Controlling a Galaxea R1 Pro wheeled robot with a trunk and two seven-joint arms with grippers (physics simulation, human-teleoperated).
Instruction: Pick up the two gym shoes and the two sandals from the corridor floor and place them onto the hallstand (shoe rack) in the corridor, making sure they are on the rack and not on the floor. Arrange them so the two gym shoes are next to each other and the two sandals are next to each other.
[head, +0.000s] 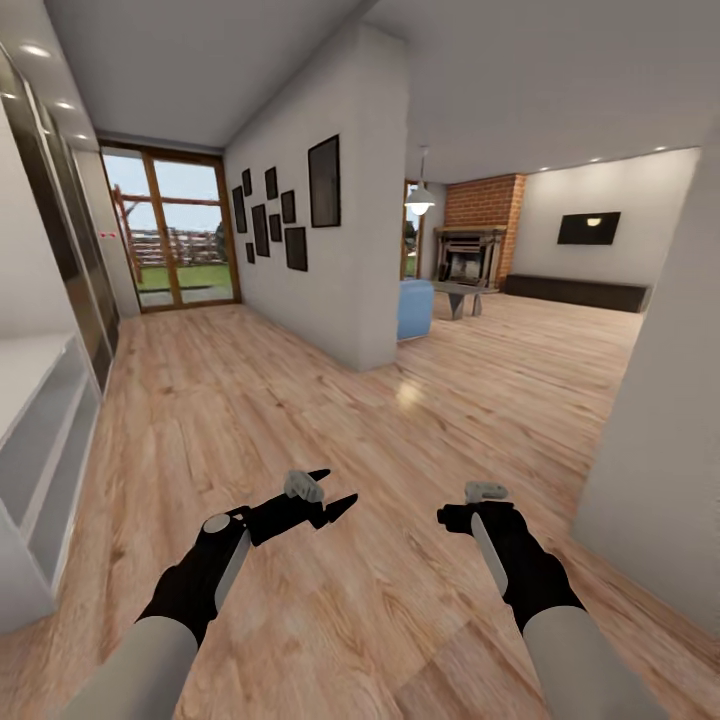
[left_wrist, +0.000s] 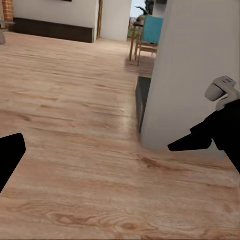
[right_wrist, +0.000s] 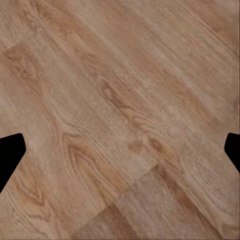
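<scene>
We are looking for the shoes; both the left gripper (head: 330, 497) and right gripper (head: 455, 512) are holding jaws apart, empty, over the corridor floor (head: 300, 400); the hallstand (head: 40, 440) is waiting at our left; next, we need to turn.

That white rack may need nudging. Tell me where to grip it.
Grip the hallstand by the front lip of its flat top, coming from the corridor side: its open front faces that way, and that thin edge looks like the only part the jaws could span.
</scene>
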